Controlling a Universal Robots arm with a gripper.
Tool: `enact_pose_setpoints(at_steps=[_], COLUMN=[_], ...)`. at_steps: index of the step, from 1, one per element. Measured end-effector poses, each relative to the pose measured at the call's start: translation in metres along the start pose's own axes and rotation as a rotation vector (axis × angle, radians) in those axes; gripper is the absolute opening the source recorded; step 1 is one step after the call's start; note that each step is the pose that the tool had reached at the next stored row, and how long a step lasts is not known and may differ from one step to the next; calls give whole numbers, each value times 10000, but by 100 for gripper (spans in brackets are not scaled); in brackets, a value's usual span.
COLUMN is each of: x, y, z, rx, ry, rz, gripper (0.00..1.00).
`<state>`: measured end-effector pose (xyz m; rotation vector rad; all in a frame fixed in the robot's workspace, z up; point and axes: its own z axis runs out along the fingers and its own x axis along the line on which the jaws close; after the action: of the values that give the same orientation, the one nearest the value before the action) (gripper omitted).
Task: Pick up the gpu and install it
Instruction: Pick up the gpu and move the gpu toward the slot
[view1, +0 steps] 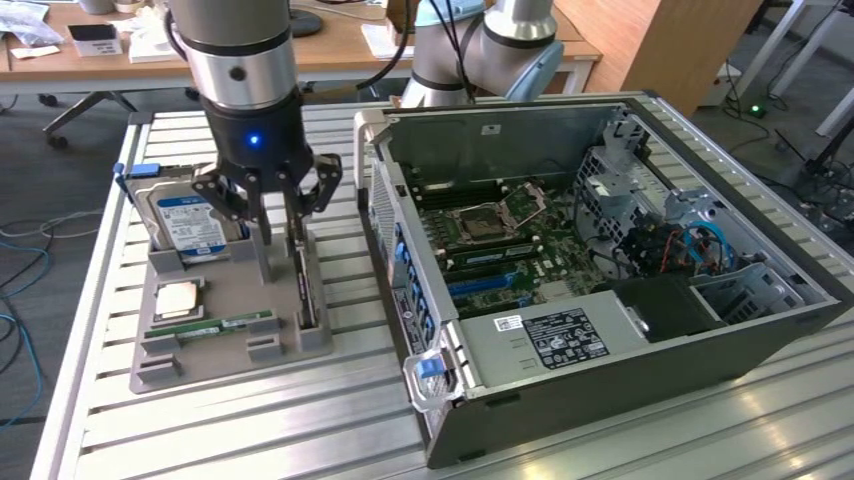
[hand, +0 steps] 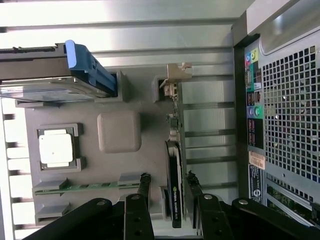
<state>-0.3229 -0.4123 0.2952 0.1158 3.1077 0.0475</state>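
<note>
The gpu (view1: 306, 295) (hand: 174, 165) stands on its edge in a slot of the grey parts tray (view1: 227, 285) (hand: 145, 100). It is a thin dark card with a pale metal bracket at one end. My gripper (view1: 283, 225) (hand: 168, 176) hangs just above it, open. One finger is on each side of the card, with a visible gap only on the wrist view's left. The open computer case (view1: 601, 250) (hand: 285, 125) lies at the exterior view's right, its motherboard (view1: 494, 240) exposed.
The tray also holds a blue-labelled hard drive (view1: 190, 222) (hand: 45, 75), a square processor (view1: 178, 298) (hand: 56, 148) and a narrow green memory stick (view1: 227, 325) (hand: 90, 187). Everything rests on a slatted metal table (view1: 200, 430). A desk and a second arm's base (view1: 467, 60) stand behind.
</note>
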Motion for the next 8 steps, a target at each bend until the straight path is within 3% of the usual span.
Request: enact_pose_setpoints(at_steps=[8], x=[-2], y=[-1], z=[49], rx=[1], ry=[-1], rz=[1], gripper=[42])
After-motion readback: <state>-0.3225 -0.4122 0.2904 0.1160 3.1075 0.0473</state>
